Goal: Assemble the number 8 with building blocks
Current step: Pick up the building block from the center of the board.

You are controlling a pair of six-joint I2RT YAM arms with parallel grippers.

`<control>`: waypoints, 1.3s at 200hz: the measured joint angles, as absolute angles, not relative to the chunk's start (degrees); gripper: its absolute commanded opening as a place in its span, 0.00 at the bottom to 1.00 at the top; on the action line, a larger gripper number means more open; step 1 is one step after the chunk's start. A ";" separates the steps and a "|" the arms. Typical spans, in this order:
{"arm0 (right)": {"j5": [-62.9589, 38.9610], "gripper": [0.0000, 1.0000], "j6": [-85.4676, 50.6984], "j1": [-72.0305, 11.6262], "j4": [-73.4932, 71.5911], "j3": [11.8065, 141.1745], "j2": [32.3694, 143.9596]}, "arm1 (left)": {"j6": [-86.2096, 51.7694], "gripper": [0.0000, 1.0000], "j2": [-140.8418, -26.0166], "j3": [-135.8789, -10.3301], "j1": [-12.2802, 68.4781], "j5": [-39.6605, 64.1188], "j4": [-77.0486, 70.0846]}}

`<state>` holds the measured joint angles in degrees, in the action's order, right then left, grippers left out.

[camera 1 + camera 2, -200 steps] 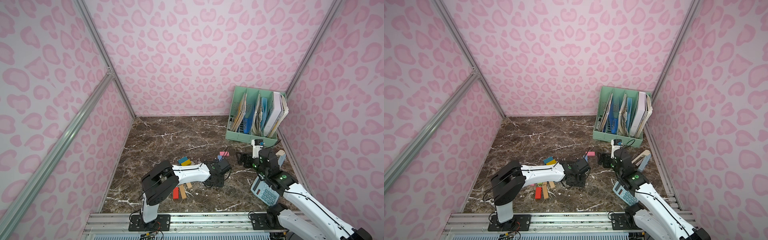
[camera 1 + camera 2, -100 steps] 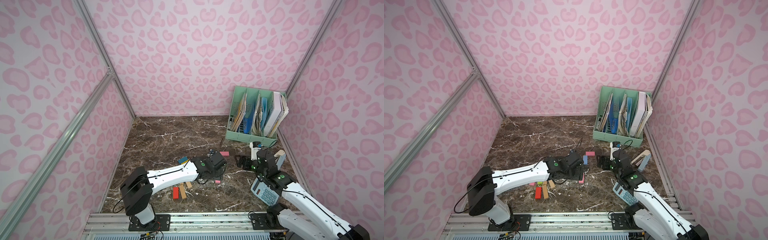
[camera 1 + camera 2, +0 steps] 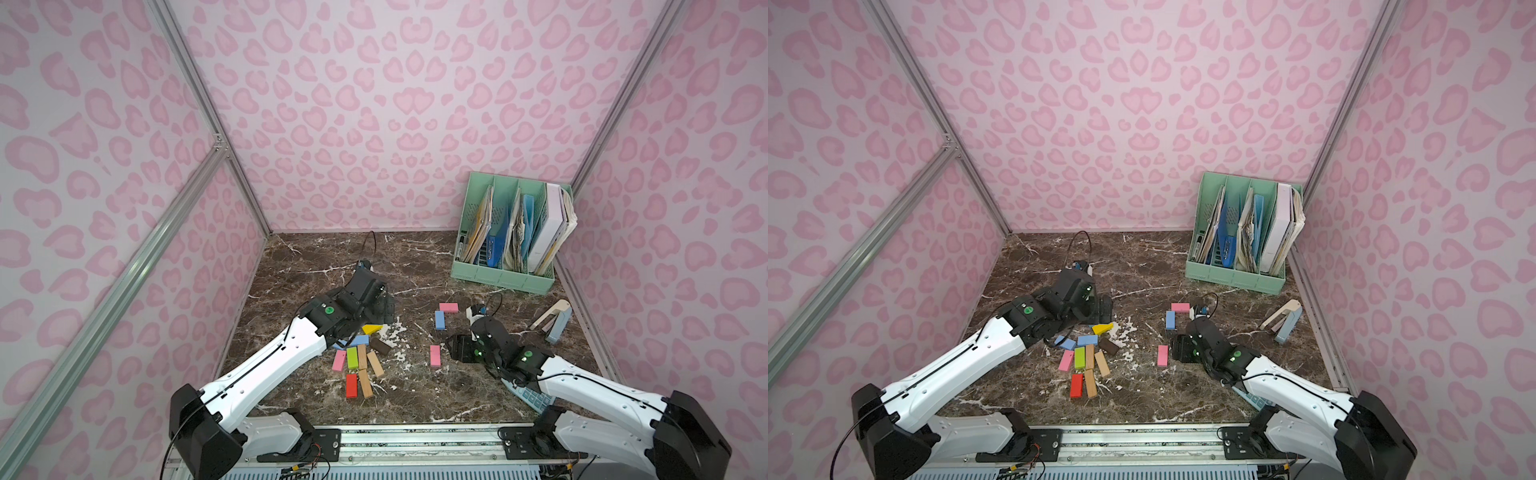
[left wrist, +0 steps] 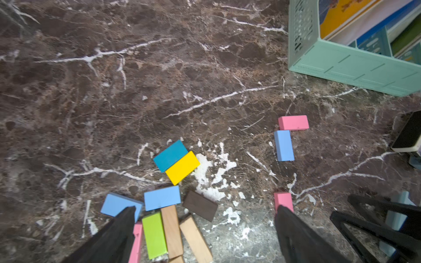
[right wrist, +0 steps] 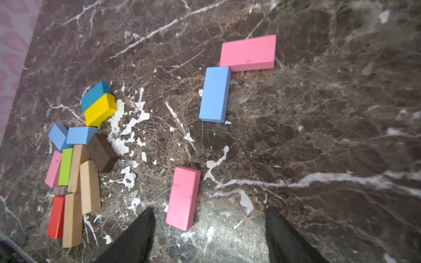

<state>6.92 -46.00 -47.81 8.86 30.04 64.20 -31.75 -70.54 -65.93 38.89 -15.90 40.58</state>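
Note:
Two building blocks, a pink one (image 3: 448,307) and a light blue one (image 3: 439,321), form a corner at centre right. A lone pink block (image 3: 435,355) (image 5: 183,198) lies nearer, just ahead of my right gripper (image 3: 455,347) (image 5: 210,210), which is open and empty. A loose pile holds yellow (image 3: 371,329), teal (image 4: 170,155), green (image 3: 352,357), red (image 3: 351,385), dark brown (image 3: 380,345), tan (image 4: 194,239) and light blue (image 4: 162,197) blocks. My left gripper (image 3: 376,305) (image 4: 206,208) hovers open above the pile's far side, holding nothing.
A mint file holder (image 3: 505,278) full of folders stands at the back right. A beige and blue stapler (image 3: 555,320) lies by the right wall. A pale blue calculator (image 3: 534,399) sits under my right arm. Pink walls close in on three sides.
My left gripper opened, left the lone pink block on the table and drew back left over the pile. My right gripper moved toward that pink block, its jaws narrowing a little.

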 measured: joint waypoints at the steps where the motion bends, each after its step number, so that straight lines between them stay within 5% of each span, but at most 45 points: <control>1: 6.90 0.74 -46.13 -47.99 8.86 30.11 64.45 | -31.42 0.98 -70.37 -65.89 38.59 -15.92 40.66; 88: 9.93 0.62 -52.31 -55.79 12.40 41.17 83.05 | -20.64 0.98 -63.31 -60.31 24.18 -11.70 42.37; 260: 14.00 0.23 -54.76 -56.55 19.00 48.62 93.80 | -19.18 0.95 -57.06 -54.02 23.24 -16.08 43.16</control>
<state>14.00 -54.76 -56.55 19.00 48.62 93.80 -19.18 -57.06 -54.02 23.24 -16.08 43.16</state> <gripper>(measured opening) 0.331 0.960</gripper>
